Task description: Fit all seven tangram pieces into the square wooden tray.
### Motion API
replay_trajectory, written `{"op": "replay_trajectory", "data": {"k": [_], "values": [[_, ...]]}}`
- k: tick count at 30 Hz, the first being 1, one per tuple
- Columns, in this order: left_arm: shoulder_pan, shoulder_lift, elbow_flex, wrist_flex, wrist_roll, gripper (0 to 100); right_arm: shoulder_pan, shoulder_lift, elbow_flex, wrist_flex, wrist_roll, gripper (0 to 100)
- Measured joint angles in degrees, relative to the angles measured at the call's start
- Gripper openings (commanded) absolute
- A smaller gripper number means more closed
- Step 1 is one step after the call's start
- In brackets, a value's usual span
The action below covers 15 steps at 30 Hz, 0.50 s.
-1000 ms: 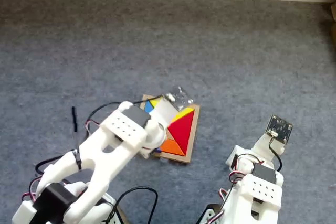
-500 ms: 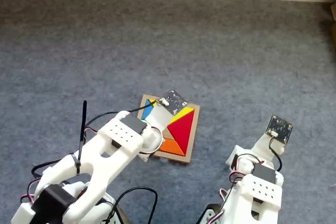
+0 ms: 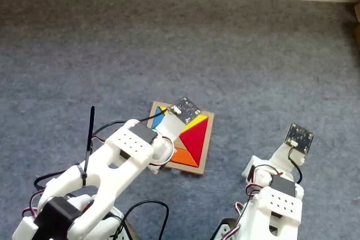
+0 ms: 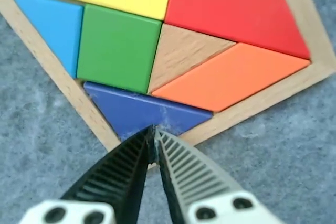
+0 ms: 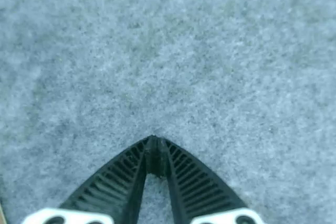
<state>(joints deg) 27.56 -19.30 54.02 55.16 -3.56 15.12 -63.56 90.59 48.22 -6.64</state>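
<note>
- The left gripper [image 4: 152, 136], pressed together, is seen with its tips touching the dark blue triangle [image 4: 142, 109], which lies just inside the rim of the wooden tray [image 4: 312, 40].
- A light, flat nudge inward is judged best, so that neighbouring pieces are not lifted.
- The right gripper [image 5: 155, 153], also pressed together, hangs over the grey surface [image 5: 210, 51], well apart.

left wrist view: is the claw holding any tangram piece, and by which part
Nothing is held. The left claw is shut with nothing between its tips, at the edge of the dark blue triangle, which lies in the wooden tray.
</note>
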Motion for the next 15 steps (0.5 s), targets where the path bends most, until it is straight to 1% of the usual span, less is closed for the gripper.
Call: {"op": "replay_trajectory", "data": {"k": [11, 15], "values": [[-0.35, 0.0, 0.0, 0.0, 0.0, 1, 0.0, 0.0, 0.0, 0.0, 0.0, 0.6], [-3.96, 0.0, 0.0, -0.88, 0.0, 1, 0.0, 0.0, 0.0, 0.0, 0.0, 0.6]]}}
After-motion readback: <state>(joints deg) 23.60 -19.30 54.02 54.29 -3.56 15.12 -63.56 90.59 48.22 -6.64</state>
